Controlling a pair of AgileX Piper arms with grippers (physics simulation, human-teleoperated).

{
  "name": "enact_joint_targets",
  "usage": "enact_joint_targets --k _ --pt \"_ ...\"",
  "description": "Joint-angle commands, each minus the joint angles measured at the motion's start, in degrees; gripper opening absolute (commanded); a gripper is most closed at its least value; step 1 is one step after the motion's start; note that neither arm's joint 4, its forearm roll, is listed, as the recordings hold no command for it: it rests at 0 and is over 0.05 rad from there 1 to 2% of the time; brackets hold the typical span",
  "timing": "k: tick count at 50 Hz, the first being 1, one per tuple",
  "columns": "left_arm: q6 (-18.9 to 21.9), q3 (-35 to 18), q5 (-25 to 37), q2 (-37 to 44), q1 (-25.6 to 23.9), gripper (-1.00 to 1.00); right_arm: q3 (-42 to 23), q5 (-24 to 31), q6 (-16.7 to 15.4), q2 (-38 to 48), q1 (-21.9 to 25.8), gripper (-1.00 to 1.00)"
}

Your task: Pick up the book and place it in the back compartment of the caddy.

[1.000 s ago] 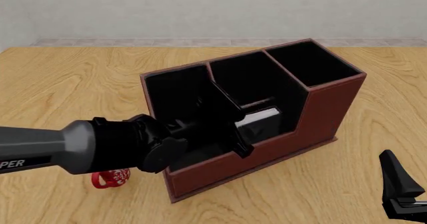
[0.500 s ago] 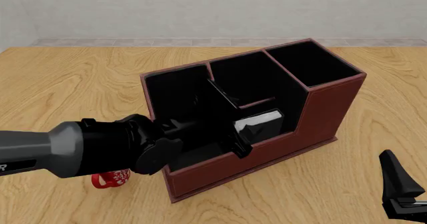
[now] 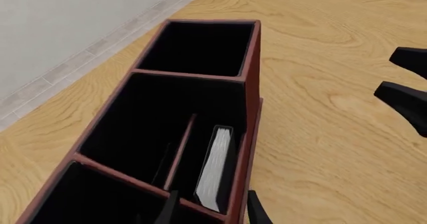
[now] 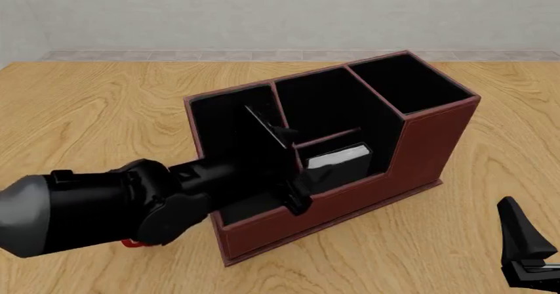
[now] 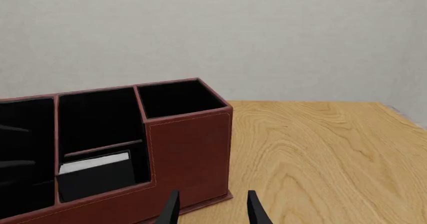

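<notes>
The reddish-brown caddy (image 4: pixel 437 136) stands mid-table. Its front compartment (image 4: pixel 355 184), the shallow pocket behind the cut-down wall, holds the black book (image 4: pixel 337 163), which stands on edge with its white pages up. My left gripper (image 4: pixel 284 163) hovers open and empty over the caddy's left part, just left of the book. In the left wrist view the book (image 3: pixel 217 169) sits in the pocket beyond the left gripper (image 3: pixel 210 214). My right gripper (image 4: pixel 525 254) is open near the front right edge, facing the caddy (image 5: pixel 190 139) and book (image 5: pixel 97 176).
A sliver of the red-and-white mug (image 4: pixel 131 243) peeks out under the left arm, left of the caddy. The caddy's other pockets, one tall at the right end (image 4: pixel 402 81), look dark and bare. The right gripper's fingers (image 3: pixel 407 91) show in the left wrist view.
The left gripper has let go of the book, leaving it in the low-walled pocket, and has drawn back toward the near left. The right arm has not moved.
</notes>
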Motion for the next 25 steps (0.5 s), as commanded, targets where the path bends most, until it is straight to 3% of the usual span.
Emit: enact_joint_targets --k 1,15,25 --pt "-0.68 3.76 0.32 -5.77 0.31 1.00 0.00 -0.01 -0.01 0.00 -0.01 1.00" --pt "0.38 10.60 1.66 -17.26 2.97 1.00 0.00 -0.01 0.01 0.00 0.01 1.00" --pt "-1.21 14.69 6.23 -28.75 6.21 1.00 0.00 0.00 0.01 0.00 0.00 1.00"
